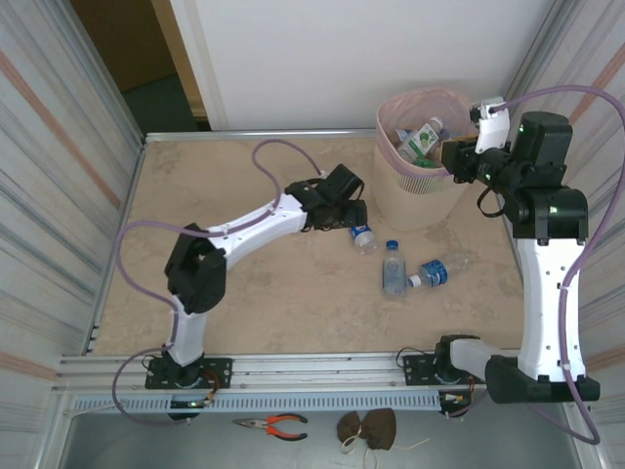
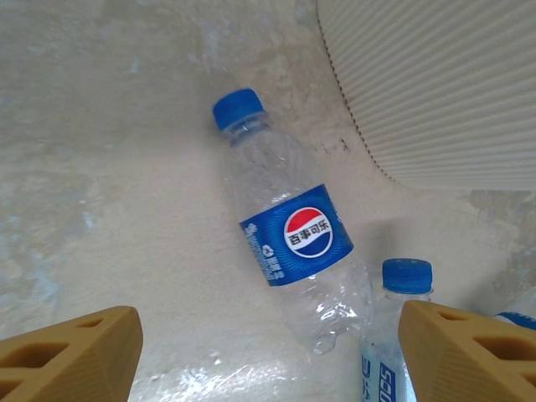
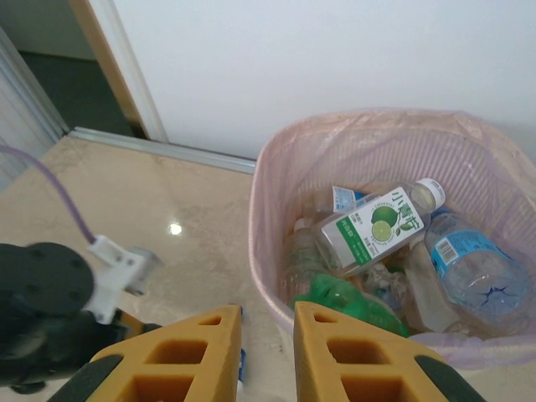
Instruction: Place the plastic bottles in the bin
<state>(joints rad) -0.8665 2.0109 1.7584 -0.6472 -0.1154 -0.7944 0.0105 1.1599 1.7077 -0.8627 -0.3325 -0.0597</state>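
**A:** What does the bottle under the left gripper say?

**B:** That's the Pepsi bottle. It lies on its side on the table, just beside the foot of the bin. It has a blue cap and a clear body. The blue label carries the red, white and blue globe with "百事可乐" across it.

**A:** And the jaws there?

**B:** They are spread wide and empty, hanging above that bottle.

**A:** Anything else outside the bin?

**B:** A second bottle, also blue-capped, lies a little farther from the bin. The blue lettering on its label is cut off, so I cannot read it. A third bottle lies next to that one, its label too small to read.

**A:** And inside the bin?

**B:** On top is a lime bottle with a white cap. Its green-and-white label shows a sliced lime and Chinese characters I cannot make out. Next to it is a clear bottle with a blue-and-white label in tiny print. A green bottle lies lower down.

**A:** The right gripper?

**B:** It is over the bin's near rim, jaws closed to a slit with nothing in them.
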